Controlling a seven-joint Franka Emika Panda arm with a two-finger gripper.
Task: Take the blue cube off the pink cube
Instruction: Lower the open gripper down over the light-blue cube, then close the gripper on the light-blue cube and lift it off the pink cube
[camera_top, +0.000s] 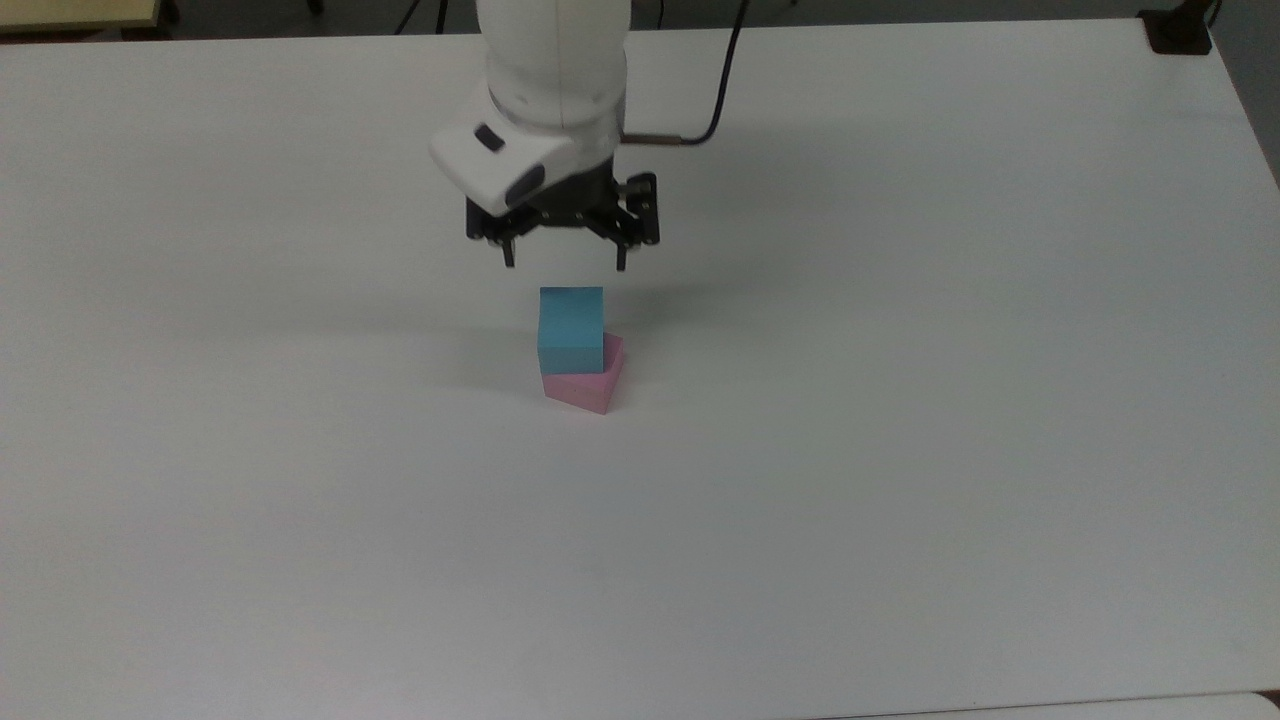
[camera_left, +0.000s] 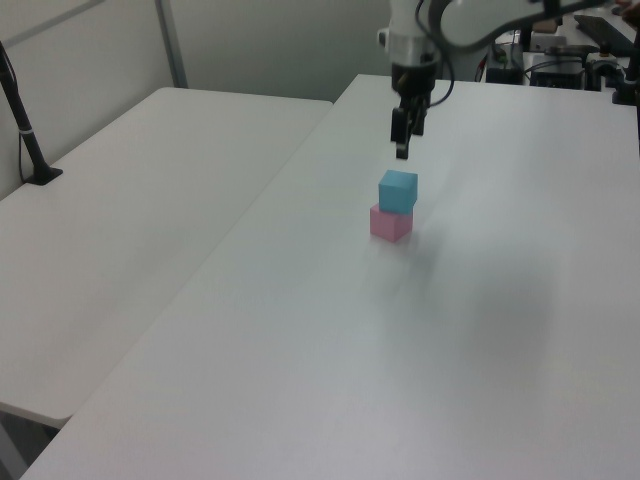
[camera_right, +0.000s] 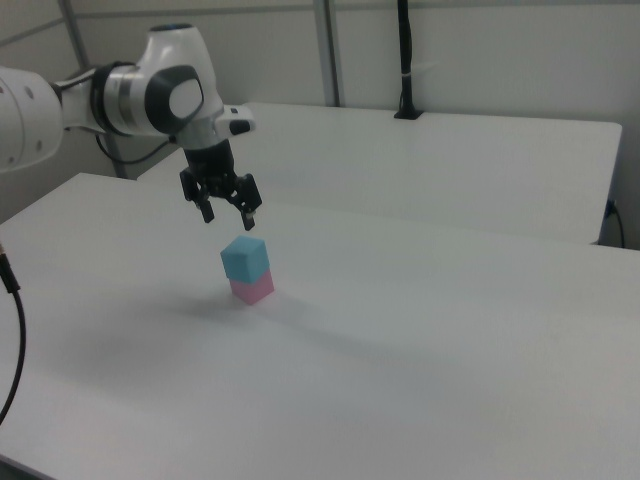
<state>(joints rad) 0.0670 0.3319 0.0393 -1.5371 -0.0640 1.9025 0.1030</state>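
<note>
The big white matte tabletop (camera_top: 900, 480) is bare across its near part in the top view. Approx. mid-table sits the small pale-pink matte cube (camera_top: 590, 388), flat on the surface, turned so one corner points toward 5 o'clock in the top view. Right on top of it, touching, is the small light-blue matte cube (camera_top: 571, 318) w/ plain faces, squared to the table edges, so the two aren't aligned; a pink corner pokes out at the blue one's 4 o'clock. In the right view the stack reads blue (camera_right: 245, 258) over pink (camera_right: 251, 288); same in the left view, blue (camera_left: 398, 190) over pink (camera_left: 390, 222).

Just past the stack, at 12 o'clock from the blue cube in the top view, hangs the black two-finger gripper (camera_top: 564, 264) on the white Panda arm (camera_top: 552, 70). Fingers point down and are spread wide, nothing between them, gap wider than the cube. The tips sit above the blue cube, not touching. In the right view the gripper (camera_right: 232, 214) is at approx. 11 o'clock from the blue cube, clearly apart from it; in the left view it (camera_left: 402, 152) hangs just above the cube.

A black cable (camera_top: 722, 80) runs off the wrist toward the far edge. Beyond, in the left view, a second white table (camera_left: 120, 240) butts against this one at 9 o'clock.
</note>
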